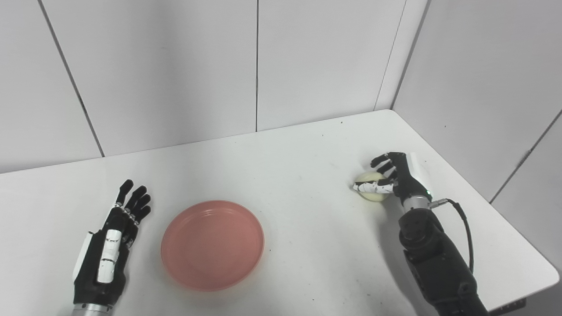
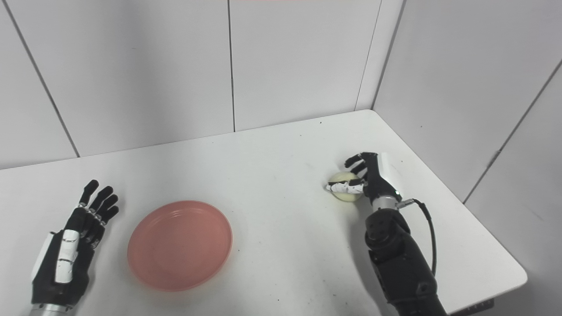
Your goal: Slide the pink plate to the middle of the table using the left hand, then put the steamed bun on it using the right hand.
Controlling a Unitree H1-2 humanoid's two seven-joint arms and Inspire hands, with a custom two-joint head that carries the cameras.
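While my left hand [image 1: 109, 245] lies open and flat at lower left, the pink plate [image 1: 212, 244] sits just beside it, left of centre; it looks stiff, light and slick. At right, my right hand [image 1: 393, 177] curls around the steamed bun [image 1: 372, 186], likely soft, so I'd hold its sides gently. Fingers hide its far side; whether it's lifted I can't tell.

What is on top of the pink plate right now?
Nothing: the pink plate shows only its bare inner surface. The steamed bun is far to its right, wrapped by the right hand. The left hand lies open beside the plate. What is under the plate is hidden.
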